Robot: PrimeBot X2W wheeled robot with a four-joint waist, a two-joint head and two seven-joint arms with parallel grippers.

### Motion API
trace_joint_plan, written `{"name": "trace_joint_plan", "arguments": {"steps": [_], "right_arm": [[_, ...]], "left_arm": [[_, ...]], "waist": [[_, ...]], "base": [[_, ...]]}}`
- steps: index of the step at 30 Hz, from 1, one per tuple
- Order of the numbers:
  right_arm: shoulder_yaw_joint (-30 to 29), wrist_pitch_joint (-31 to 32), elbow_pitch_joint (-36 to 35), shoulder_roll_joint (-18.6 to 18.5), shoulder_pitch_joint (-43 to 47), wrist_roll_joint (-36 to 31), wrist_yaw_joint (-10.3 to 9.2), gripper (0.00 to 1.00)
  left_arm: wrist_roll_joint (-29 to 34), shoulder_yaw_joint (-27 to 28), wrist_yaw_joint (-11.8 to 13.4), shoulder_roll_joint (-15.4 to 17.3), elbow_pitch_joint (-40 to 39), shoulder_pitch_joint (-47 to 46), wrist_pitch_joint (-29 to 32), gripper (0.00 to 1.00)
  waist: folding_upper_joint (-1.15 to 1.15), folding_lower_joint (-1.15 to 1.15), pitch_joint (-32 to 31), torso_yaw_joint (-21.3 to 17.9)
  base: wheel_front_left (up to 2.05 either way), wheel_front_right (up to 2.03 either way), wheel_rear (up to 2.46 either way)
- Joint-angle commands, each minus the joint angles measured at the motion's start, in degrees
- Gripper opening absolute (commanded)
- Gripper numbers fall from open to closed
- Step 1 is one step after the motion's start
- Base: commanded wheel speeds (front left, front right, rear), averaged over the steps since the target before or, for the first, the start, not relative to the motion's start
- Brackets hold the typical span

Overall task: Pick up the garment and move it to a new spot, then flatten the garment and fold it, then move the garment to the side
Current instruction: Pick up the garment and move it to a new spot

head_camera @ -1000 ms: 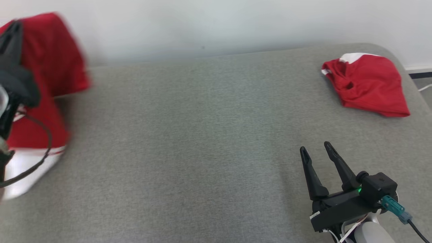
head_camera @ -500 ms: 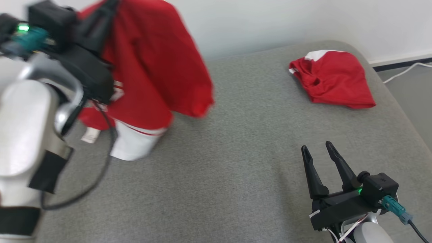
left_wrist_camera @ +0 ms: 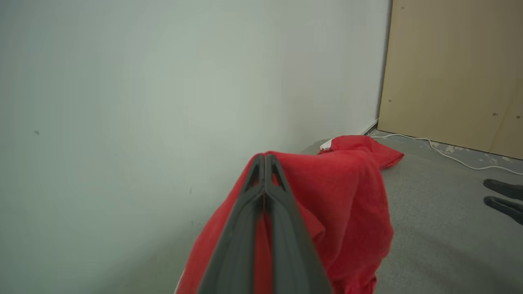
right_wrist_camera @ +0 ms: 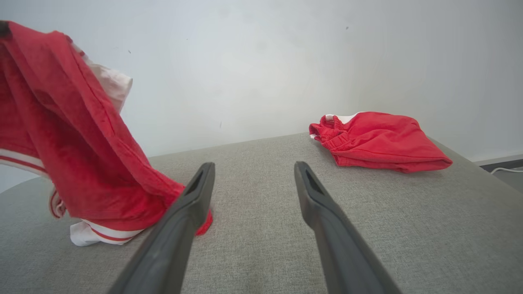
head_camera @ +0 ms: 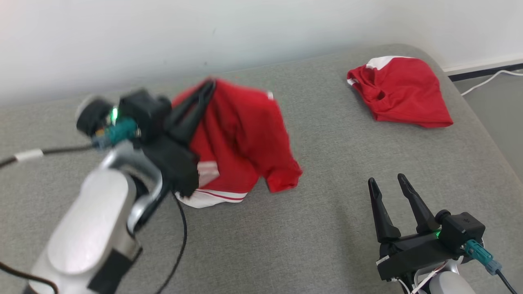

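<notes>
a desk point(head_camera: 318, 228) covered in grey woven fabric, rounded at its far right corner, is seen. a crumpled red bundle point(head_camera: 402, 96) with white trim is laid near that corner. well apart, left of the middle, a red garment point(head_camera: 241, 139) is hung, its white striped hem point(head_camera: 212, 198) touching the fabric.

We are holding the garment point(head_camera: 245, 134) in our left gripper point(head_camera: 209, 85), the cloth hanging down beneath and to the right of it, its lower hem seemingly touching the padded surface point(head_camera: 327, 237) below. Our right gripper point(head_camera: 388, 181) is hovering over that surface, well apart from the garment on its left. A second garment point(head_camera: 402, 92) is lying on the surface ahead of the right gripper, with the wall point(head_camera: 261, 28) standing behind it.
</notes>
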Motion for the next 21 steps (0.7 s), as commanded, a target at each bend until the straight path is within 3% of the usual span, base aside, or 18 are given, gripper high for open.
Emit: {"name": "trace_joint_plan", "arguments": {"steps": [1, 15, 21], "right_arm": [[0.1, -0.3, 0.0, 0.0, 0.3, -0.3, -0.04, 1.00], [0.9, -0.3, 0.8, -0.5, -0.9, 0.3, -0.04, 1.00], [0.1, -0.3, 1.0, -0.6, 0.1, 0.1, -0.04, 1.00]], "left_arm": [[-0.9, -0.2, 0.3, -0.2, 0.7, 2.3, -1.1, 0.00], [-2.0, -4.0, 1.6, -6.0, 15.2, 11.9, -11.6, 0.00], [-0.8, -4.1, 4.0, -6.8, 19.7, 14.0, -16.4, 0.00]], "waist": [[0.00, 0.00, 0.2, 0.5], [0.00, 0.00, 0.4, 2.3], [0.00, 0.00, -0.5, 3.3]], "base": [[0.00, 0.00, 0.00], [0.00, 0.00, 0.00], [0.00, 0.00, 0.00]]}}
